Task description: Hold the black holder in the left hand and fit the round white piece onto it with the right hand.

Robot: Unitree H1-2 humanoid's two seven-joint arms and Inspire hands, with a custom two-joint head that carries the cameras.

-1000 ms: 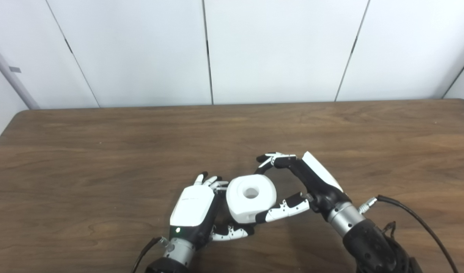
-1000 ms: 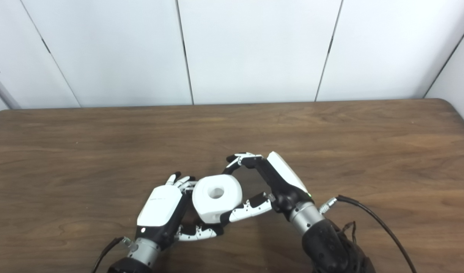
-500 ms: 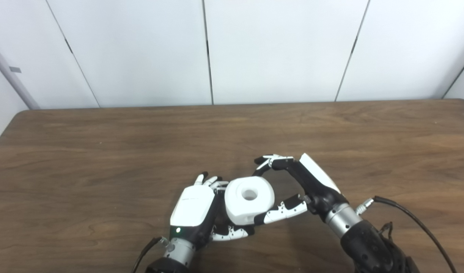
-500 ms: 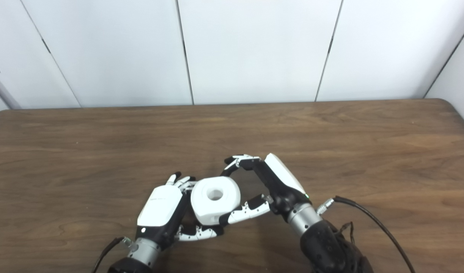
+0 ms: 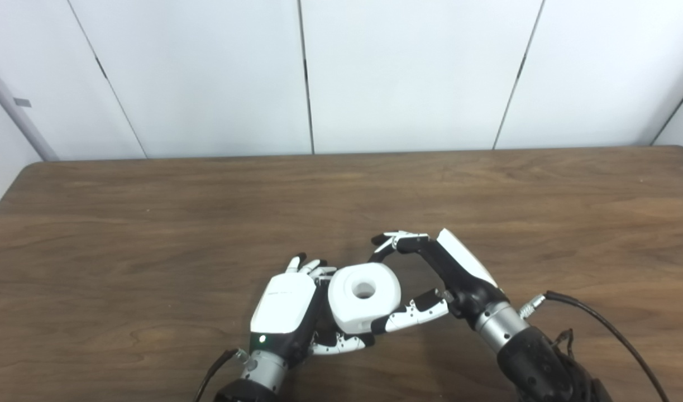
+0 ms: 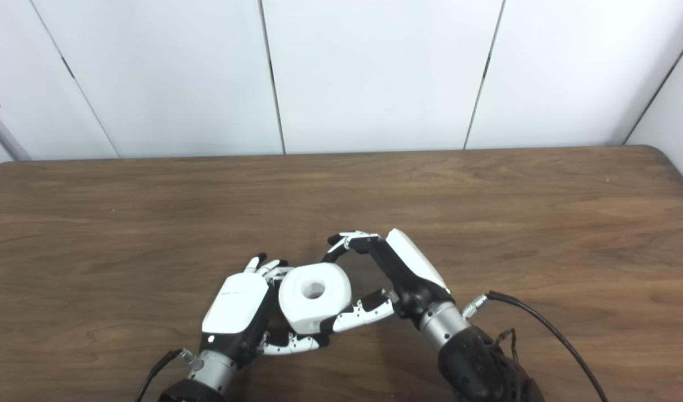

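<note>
Left eye view: on a brown wooden table (image 5: pixel 151 223), the right hand (image 5: pixel 442 273) clamps fingers and thumb around the round white piece (image 5: pixel 364 296), pressed against the left hand (image 5: pixel 285 312).

Right eye view: left-hand fingers curl behind the piece; the black holder is hidden there.

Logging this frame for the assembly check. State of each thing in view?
round white piece: gripped between thumb and fingers of the right hand, centre hole facing up, pressed against the left hand.
right hand: shut on the round white piece.
left hand: back of hand up, fingers curled under the piece; grip hidden.
black holder: not visible, cannot tell whether it is held or mated.
table: bare wood.
</note>
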